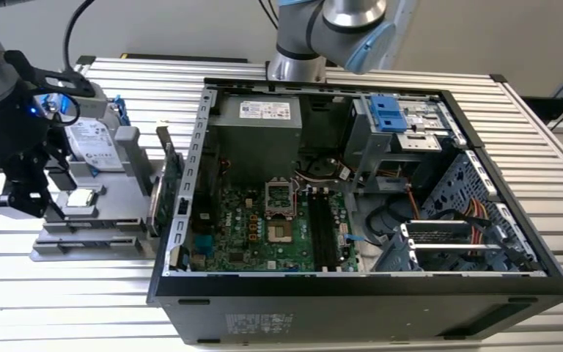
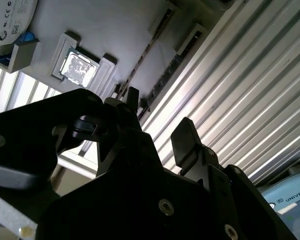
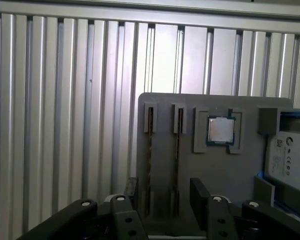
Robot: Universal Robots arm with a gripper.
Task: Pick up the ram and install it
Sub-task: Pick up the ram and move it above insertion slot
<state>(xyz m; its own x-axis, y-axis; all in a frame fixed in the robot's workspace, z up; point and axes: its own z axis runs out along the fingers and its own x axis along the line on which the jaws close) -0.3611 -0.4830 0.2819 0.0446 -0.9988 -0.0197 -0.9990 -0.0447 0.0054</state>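
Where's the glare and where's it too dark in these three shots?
Second wrist view: the gripper is a near-black silhouette against the bright table, and the processor glares white. First wrist view: the processor shows a milder sheen; the gripper lies in shadow. Exterior view: even light, though the case is darker inside toward the exterior view's right.

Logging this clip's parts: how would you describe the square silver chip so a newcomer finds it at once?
On the slatted table, at the exterior view's left of the open PC case, sits a grey holder. The chip lies flat in a square pocket there, beside the hard drive; it alone is small, square and shiny silver.
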